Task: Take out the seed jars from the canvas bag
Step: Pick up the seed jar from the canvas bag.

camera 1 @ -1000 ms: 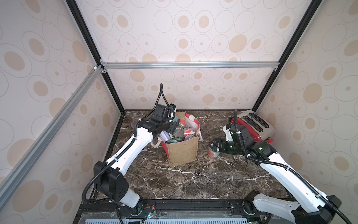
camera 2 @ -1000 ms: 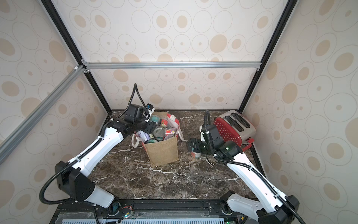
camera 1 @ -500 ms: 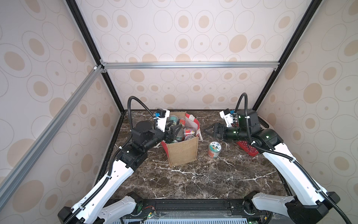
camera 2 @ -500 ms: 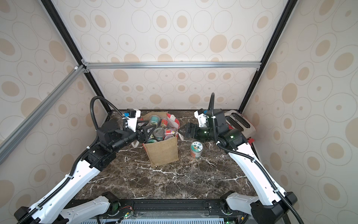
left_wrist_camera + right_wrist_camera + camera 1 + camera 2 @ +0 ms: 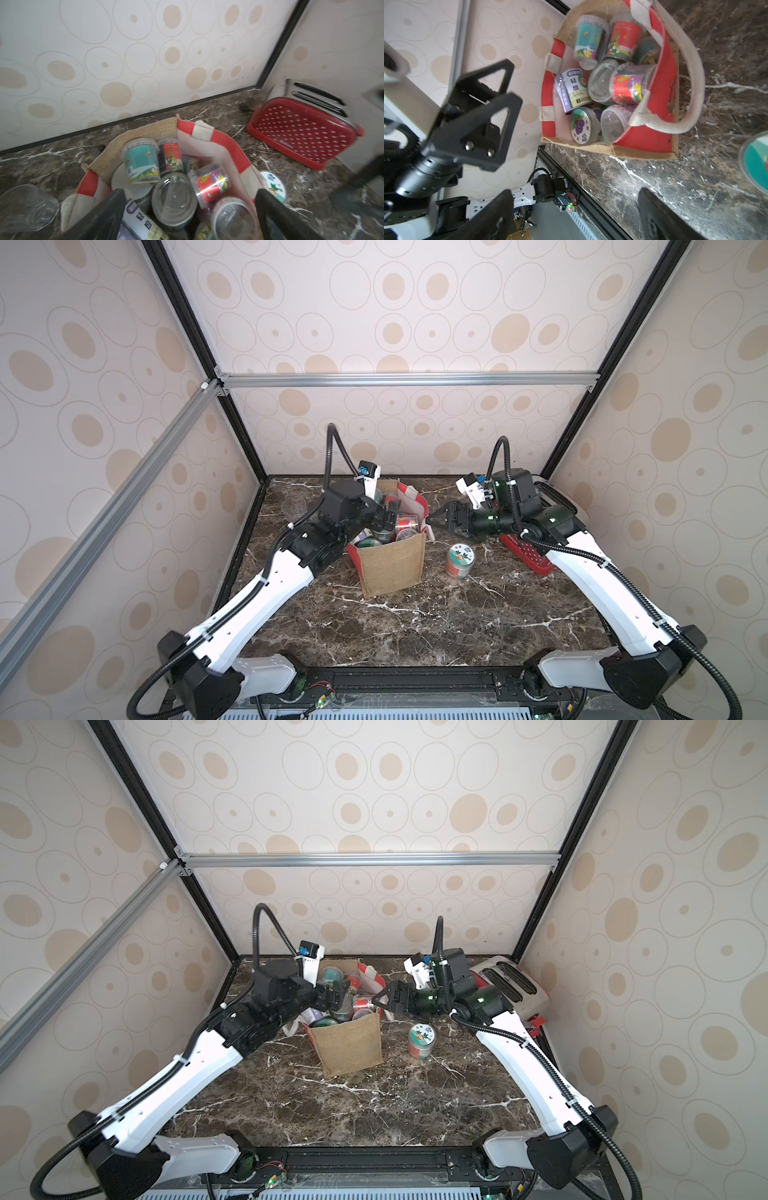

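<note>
Cream wallpaper with beige ovals closes the cell, and the bench (image 5: 415, 626) is dark brown marble with white veins. The canvas bag (image 5: 390, 568) stands upright near the middle of the bench, and the seed jars (image 5: 602, 83) are piled inside it up to the rim. A purple-and-white jar (image 5: 572, 91) carries big Chinese characters that look like 轻度; the smaller print under them is too fine to read. Near it are a teal-label jar (image 5: 141, 162), a red-label jar (image 5: 171, 155) with flower drawings, and a purple-flower lid (image 5: 581, 126) whose small characters are not legible. One lone jar (image 5: 460, 561) stands on the bench just beside the bag; its lid sticker shows a green plant on teal. The left end effector (image 5: 190, 191) hangs over the bag mouth with its fingers spread wide, gripping nothing. The right end effector (image 5: 575, 197) is in the air next to the bag's red side, also wide open and empty. The red dotted toaster (image 5: 301, 133) has a script name on its side, too blurred to read.
</note>
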